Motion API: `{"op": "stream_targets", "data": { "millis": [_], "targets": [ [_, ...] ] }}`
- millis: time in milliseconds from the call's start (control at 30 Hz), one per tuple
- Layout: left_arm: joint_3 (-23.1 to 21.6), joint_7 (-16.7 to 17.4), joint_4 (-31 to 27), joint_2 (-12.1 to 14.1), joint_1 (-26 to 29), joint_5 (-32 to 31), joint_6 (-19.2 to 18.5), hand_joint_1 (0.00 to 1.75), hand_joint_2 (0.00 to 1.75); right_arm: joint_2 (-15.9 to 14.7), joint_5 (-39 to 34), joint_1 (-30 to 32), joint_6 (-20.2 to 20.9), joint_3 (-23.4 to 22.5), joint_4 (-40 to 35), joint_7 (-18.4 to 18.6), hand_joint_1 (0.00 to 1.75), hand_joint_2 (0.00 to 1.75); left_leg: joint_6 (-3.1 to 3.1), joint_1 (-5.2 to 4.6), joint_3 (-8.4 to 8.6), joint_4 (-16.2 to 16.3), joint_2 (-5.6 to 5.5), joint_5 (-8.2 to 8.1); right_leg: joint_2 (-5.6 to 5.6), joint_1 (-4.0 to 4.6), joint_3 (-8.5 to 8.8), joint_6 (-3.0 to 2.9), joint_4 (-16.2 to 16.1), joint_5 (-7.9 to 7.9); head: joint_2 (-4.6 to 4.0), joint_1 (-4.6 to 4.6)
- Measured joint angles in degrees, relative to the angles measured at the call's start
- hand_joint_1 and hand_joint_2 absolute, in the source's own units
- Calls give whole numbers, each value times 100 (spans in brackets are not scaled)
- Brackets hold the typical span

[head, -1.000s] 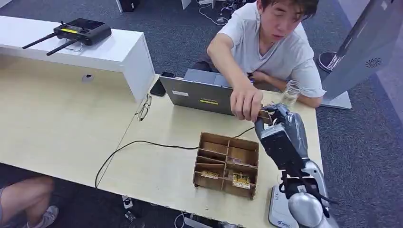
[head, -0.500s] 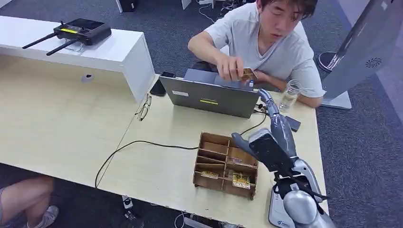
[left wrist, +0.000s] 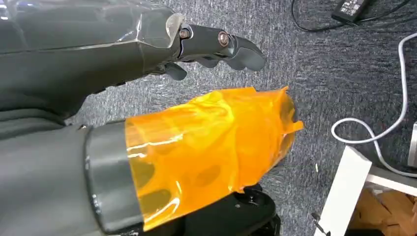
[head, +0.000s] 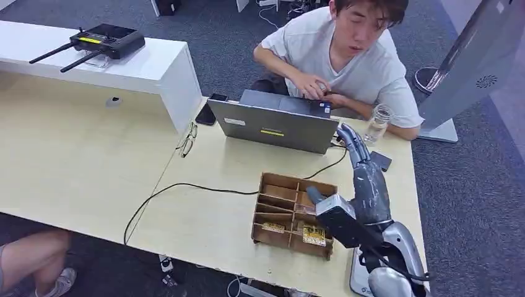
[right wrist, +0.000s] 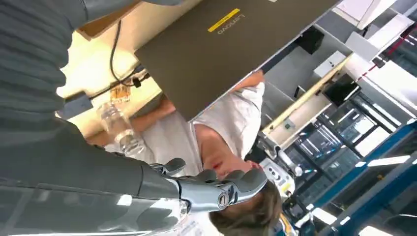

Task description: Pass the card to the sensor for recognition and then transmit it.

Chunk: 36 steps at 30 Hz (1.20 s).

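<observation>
An office: a pale desk (head: 74, 161) on grey carpet (head: 229, 43), a laptop (head: 272, 127) with a person (head: 353, 55) behind it, a router (head: 105, 40) on a white shelf (head: 142, 71), cables on the floor.

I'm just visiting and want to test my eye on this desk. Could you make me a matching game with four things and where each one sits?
Things:
1. laptop
2. glass jar
3. glasses
4. device with antennas

Places:
A. on the white raised shelf
B. right of the laptop, by the person's elbow
C. in front of the person, behind the wooden tray
D. left of the laptop, by the shelf's corner

Pairs: 1-C, 2-B, 3-D, 4-A
</observation>
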Motion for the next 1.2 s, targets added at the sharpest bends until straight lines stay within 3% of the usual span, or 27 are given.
{"op": "stream_targets", "data": {
  "millis": [200,300,400,733,1200],
  "targets": [
    [9,0,0,0,2,-2,0,0,0,-146,611,79,-35,157,-129,0,0,175,0,0,0,0,0,0,0,0,0,0,0,0,0,2],
    [11,0,0,0,1,-7,-4,0,0,-262,780,76,173,254,-138,74,0,175,0,0,-1,0,0,0,0,0,0,0,0,0,0,0],
    [20,2,0,0,3,-11,-7,0,0,-397,850,58,376,358,-135,138,0,175,0,0,-1,0,0,0,-1,0,1,0,0,0,0,0],
    [68,13,0,0,4,-46,-15,0,0,-671,1112,2,494,666,-28,184,0,175,0,0,-1,0,0,0,-1,0,0,0,0,0,0,0],
    [153,44,0,0,4,-92,-17,0,0,-831,1267,-38,597,962,217,308,9,175,0,0,-1,0,0,0,-1,0,0,0,0,0,0,0]
  ]
}}
